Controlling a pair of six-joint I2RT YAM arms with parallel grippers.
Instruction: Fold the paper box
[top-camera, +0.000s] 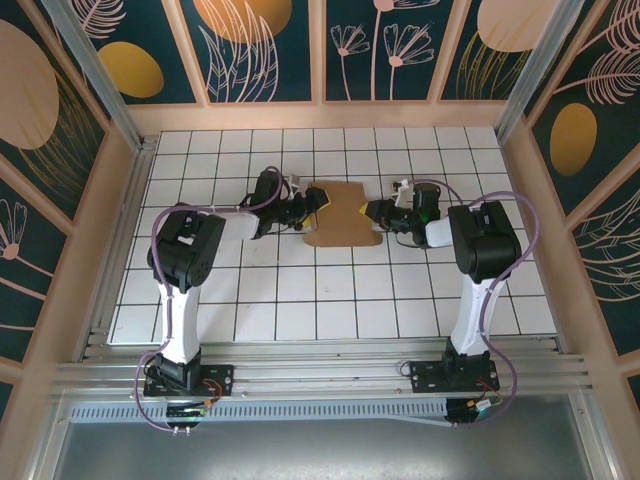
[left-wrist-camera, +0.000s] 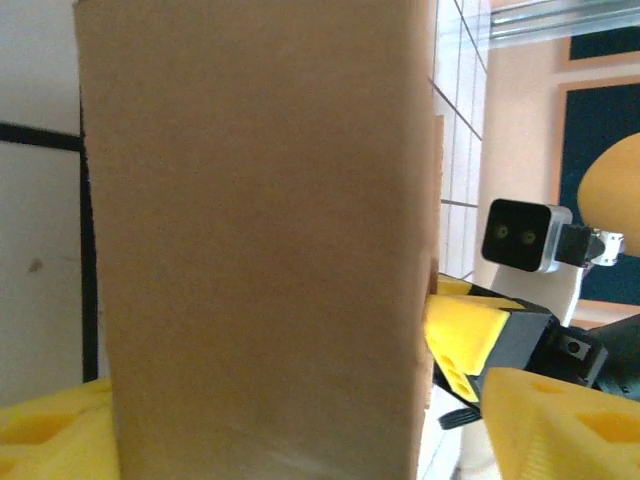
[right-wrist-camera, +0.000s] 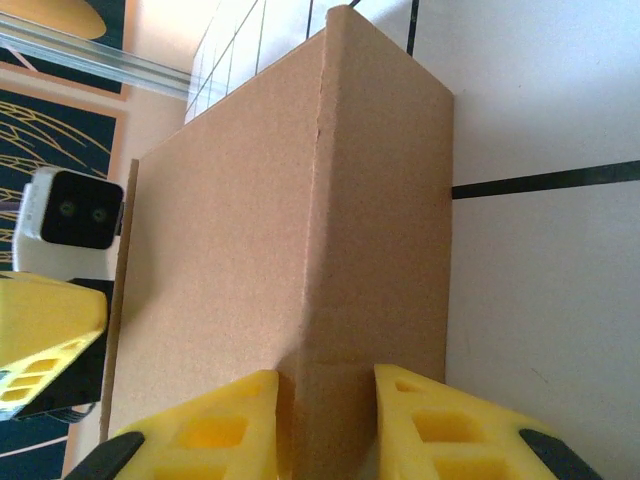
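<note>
Paper box lies around the middle of the desk, right between your two arms. Your right pincer is clamped on an upright folded wall. Your left pincer stands wide apart, a flap between its fingers, not gripping. Hold the right firm as the anchor, and I'd square the left on the crease so the flap bends along its line. White tiles, dark grid lines underfoot; teal leaf-patterned wall panels all round.

This is a robotics lab test cell. Two robot arms are bolted to an aluminium rail at the edge of a white gridded table. Wall panels printed with leaves and flowers enclose it.
</note>
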